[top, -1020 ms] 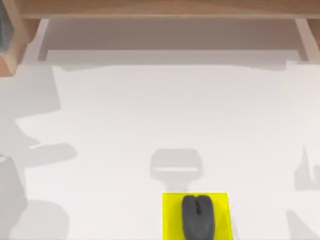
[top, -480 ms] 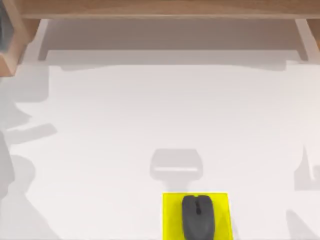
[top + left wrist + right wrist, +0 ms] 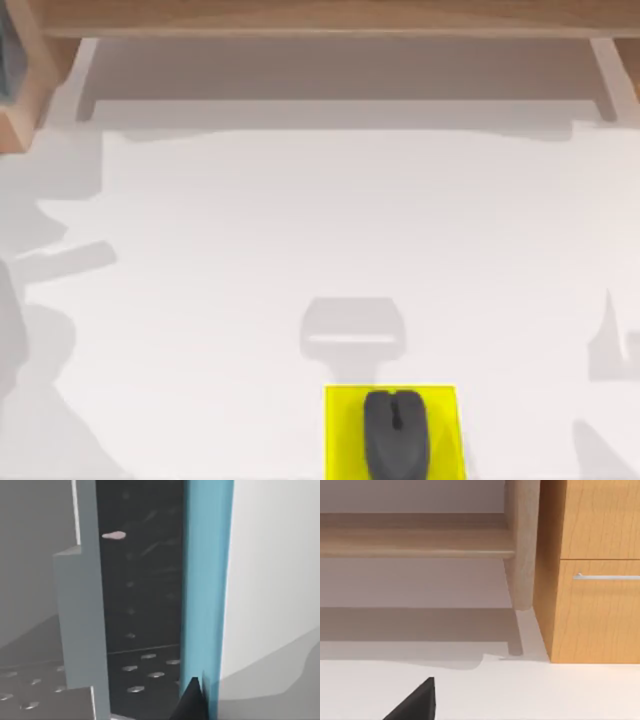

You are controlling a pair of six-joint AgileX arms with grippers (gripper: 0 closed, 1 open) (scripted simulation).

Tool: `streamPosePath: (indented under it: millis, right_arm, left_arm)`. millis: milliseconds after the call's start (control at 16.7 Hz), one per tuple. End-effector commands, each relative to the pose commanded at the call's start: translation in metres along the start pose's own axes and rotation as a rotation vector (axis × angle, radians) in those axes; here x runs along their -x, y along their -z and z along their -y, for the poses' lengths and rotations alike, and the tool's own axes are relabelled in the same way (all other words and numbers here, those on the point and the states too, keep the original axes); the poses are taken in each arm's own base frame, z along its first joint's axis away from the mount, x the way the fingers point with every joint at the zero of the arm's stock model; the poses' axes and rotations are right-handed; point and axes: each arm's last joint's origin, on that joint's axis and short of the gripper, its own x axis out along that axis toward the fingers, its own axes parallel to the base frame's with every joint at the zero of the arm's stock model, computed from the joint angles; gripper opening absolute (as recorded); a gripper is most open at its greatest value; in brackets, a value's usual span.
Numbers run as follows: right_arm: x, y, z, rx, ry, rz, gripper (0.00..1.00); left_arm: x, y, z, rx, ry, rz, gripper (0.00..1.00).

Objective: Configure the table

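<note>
White, smooth tabletop point(image 3: 300, 220) spreads across the top view, far larger than anything on it, with a bright yellow square pad point(image 3: 340, 430) at its near edge and a dark grey computer mouse point(image 3: 396, 435) sitting on that pad. Beyond the pad, at the table's far edge, runs a light wooden shelf frame point(image 3: 320, 20); grey arm shadows lie to the pad's left and right. The left wrist view looks close onto a tall teal panel point(image 3: 205, 580) beside a dark perforated surface point(image 3: 142, 605) and a grey post point(image 3: 80, 620), with one dark fingertip point(image 3: 192, 702) at the frame's edge; whether that gripper is open or holding anything cannot be told. The right wrist view faces the shelf's flat wooden upright point(image 3: 522, 545) and a wooden drawer front with a metal handle point(image 3: 605, 576), a dark fingertip point(image 3: 417, 702) at its edge, its spread likewise impossible to judge. Judging by this, the left arm is working off beyond the pad's left, probably approaching an item to fetch; the next move likely calls for a secure grasp before carrying anything onto the tabletop.
</note>
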Motion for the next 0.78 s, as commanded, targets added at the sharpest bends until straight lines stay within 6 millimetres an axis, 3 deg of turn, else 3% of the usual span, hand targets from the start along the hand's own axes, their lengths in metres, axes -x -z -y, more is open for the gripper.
streamPosePath:
  millis: [300, 600, 780]
  right_arm:
    - [0.000, 0.000, 0.000, 0.000, 0.000, 0.000, 1.00]
    - [0.000, 0.000, 0.000, 0.000, 0.000, 0.000, 1.00]
    - [0.000, 0.000, 0.000, 0.000, 0.000, 0.000, 1.00]
  left_arm:
    - [-0.025, -0.001, -0.002, 0.000, 0.001, 0.003, 0.00]
    - [-0.028, -0.001, -0.001, 0.001, 0.005, 0.004, 0.00]
    - [-0.028, -0.001, -0.001, 0.001, 0.005, 0.004, 0.23]
